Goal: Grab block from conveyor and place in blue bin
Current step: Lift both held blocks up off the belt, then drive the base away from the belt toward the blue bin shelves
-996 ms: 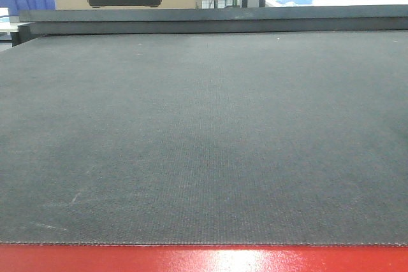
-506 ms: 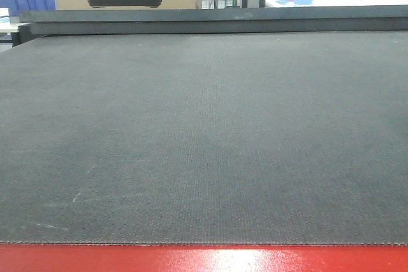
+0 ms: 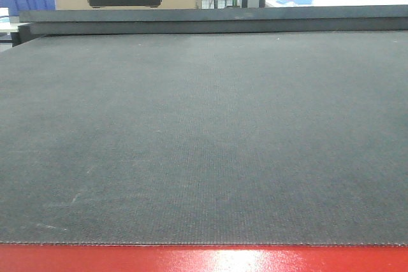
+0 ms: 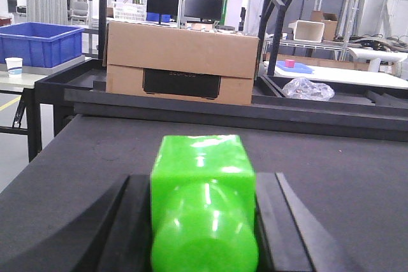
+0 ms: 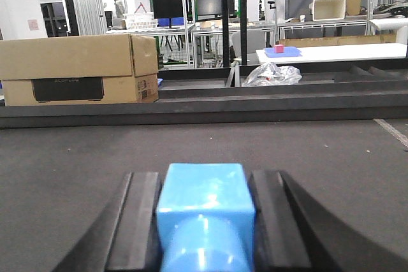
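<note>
The conveyor (image 3: 204, 132) is a wide dark woven belt with a red strip (image 3: 204, 260) along its near edge. In the front view nothing lies on it and neither arm shows. In the left wrist view a glossy bright green block (image 4: 203, 157) sits between the black fingers of my left gripper (image 4: 204, 179), both fingers against its sides, low over the belt. In the right wrist view my right gripper (image 5: 205, 176) is shut the same way on a light blue block (image 5: 204, 189). A blue bin (image 4: 38, 42) stands on a table past the belt's far left corner.
A black raised rail (image 3: 217, 20) runs along the belt's far edge. Behind it stands a cardboard box (image 4: 182, 62), with a crumpled clear plastic bag (image 4: 308, 88) to its right. Shelving and tables fill the background.
</note>
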